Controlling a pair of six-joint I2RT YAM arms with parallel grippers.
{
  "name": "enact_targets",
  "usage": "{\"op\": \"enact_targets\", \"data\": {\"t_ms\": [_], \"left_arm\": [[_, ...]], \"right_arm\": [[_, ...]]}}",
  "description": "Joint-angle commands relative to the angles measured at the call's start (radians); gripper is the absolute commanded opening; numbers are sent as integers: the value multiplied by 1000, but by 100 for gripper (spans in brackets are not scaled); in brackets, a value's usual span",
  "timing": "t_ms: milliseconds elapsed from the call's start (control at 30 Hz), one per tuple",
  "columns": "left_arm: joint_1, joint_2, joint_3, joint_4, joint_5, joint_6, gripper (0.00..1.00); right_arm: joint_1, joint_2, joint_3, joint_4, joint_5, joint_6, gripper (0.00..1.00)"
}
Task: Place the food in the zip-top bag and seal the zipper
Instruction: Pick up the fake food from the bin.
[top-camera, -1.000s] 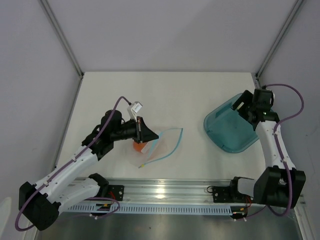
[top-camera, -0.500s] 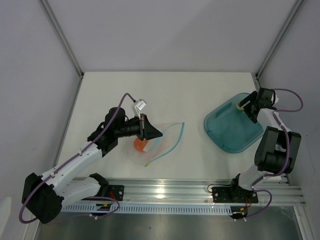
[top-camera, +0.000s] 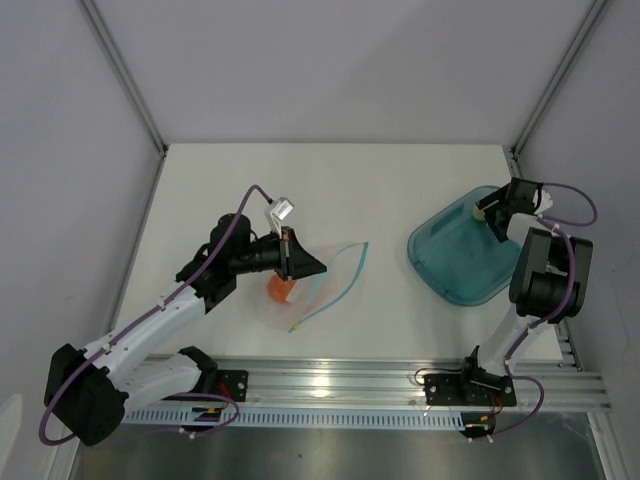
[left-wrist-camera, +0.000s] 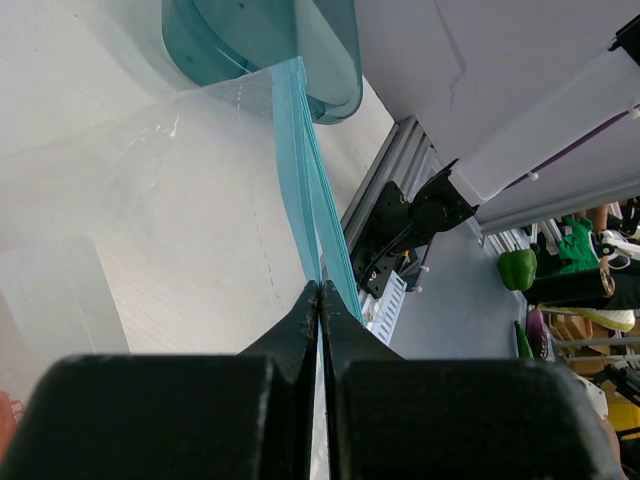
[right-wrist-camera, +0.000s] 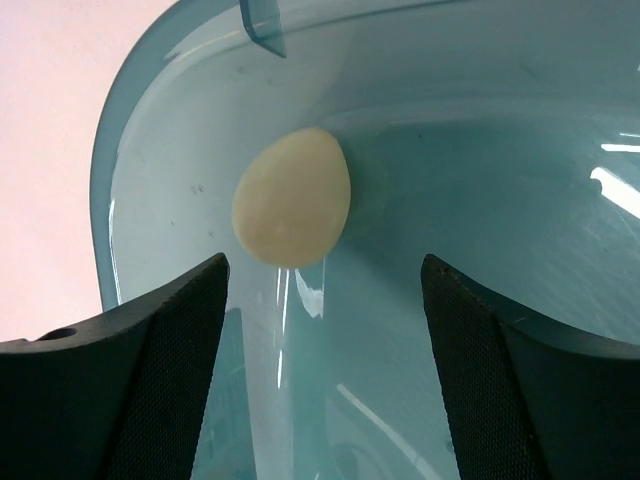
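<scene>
The clear zip-top bag (top-camera: 320, 285) lies at the table's middle with its teal zipper (top-camera: 345, 283) curving along the right edge. An orange-red lump (top-camera: 279, 289) sits inside it at the left. My left gripper (top-camera: 318, 268) is shut on the bag's teal strip (left-wrist-camera: 300, 150), which runs away from the jaws in the left wrist view. The pale cream ball (right-wrist-camera: 292, 197) lies in the teal plate (right-wrist-camera: 500, 200), also seen from above (top-camera: 481, 213). My right gripper (right-wrist-camera: 325, 275) is open just short of the ball, fingers either side.
The teal plate (top-camera: 455, 265) sits at the right of the table near the right arm. An aluminium rail (top-camera: 330, 375) runs along the near edge. White walls close off the back and sides.
My right arm has come down over the plate's far right corner, now facing the ball. My left gripper has shifted the bag's edge slightly to the right.
</scene>
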Motion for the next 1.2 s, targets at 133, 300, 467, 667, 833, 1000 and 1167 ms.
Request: {"op": "enact_targets", "data": {"t_ms": [133, 300, 467, 667, 833, 1000, 1167], "left_arm": [[-6, 5, 40, 41, 25, 2, 0], [-6, 6, 40, 45, 25, -3, 1], [-6, 9, 47, 35, 26, -2, 1], [-6, 2, 45, 26, 22, -3, 1], [-6, -3, 51, 19, 20, -3, 1], [-8, -3, 42, 15, 20, -5, 1], [-8, 0, 57, 7, 13, -2, 1]], "right_arm": [[3, 42, 30, 119, 31, 28, 77], [3, 76, 41, 120, 28, 35, 74], [1, 85, 38, 132, 22, 41, 69], [1, 85, 19, 140, 24, 45, 55], [1, 85, 9, 135, 45, 22, 48], [3, 70, -11, 134, 48, 10, 38], [21, -48, -80, 116, 48, 16, 36]]}}
